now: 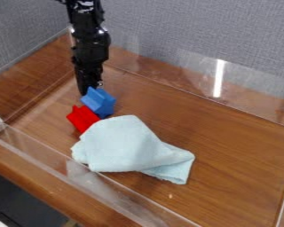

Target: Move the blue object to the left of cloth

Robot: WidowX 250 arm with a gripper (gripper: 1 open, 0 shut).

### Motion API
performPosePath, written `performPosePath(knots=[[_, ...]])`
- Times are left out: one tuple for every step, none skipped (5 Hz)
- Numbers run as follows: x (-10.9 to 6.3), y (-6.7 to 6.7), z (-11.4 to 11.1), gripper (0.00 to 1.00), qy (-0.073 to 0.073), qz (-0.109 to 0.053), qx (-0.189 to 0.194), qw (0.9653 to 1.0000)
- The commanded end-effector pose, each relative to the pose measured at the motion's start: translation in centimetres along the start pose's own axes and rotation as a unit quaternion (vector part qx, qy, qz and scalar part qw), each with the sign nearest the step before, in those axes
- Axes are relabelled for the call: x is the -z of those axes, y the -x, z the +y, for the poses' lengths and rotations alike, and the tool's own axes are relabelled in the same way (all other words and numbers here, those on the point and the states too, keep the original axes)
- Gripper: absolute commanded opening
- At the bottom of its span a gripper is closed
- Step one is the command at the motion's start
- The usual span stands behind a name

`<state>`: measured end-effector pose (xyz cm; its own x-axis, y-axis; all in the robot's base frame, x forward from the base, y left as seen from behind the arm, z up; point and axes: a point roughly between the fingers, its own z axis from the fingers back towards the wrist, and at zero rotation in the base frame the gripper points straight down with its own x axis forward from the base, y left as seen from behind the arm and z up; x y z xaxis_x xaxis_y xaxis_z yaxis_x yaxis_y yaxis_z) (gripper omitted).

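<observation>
The blue object [102,101] is a small block on the wooden table, just left of and behind the light blue cloth [130,149]. My gripper [89,88] points straight down with its dark fingers pressed together. Its tips are at the block's back left corner, and the fingers do not straddle the block. A red block [81,118] lies against the blue object's front left side, touching the cloth's left edge.
A clear plastic wall [38,151] runs along the front and left of the table, and another clear panel [216,75] stands at the back right. A grey fabric wall is behind the arm. Bare wood shows at the left and right of the table.
</observation>
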<state>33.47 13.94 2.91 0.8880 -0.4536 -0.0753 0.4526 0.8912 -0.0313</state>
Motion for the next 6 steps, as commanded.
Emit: performPosePath(knots=[[-3.8, 0.3, 0.9, 0.0, -0.039, -0.034, -0.009, 0.9986], [-4.0, 0.4, 0.9, 0.0, -0.04, -0.034, -0.009, 0.9986], [-4.2, 0.5, 0.9, 0.0, -0.041, -0.035, -0.008, 0.9985], [-4.5, 0.6, 0.8, 0.0, -0.042, -0.036, -0.007, 0.9984], [-4.7, 0.6, 0.8, 0.0, -0.043, -0.038, -0.006, 0.9984], [-4.9, 0.8, 0.8, 0.0, -0.043, -0.039, -0.006, 0.9983]])
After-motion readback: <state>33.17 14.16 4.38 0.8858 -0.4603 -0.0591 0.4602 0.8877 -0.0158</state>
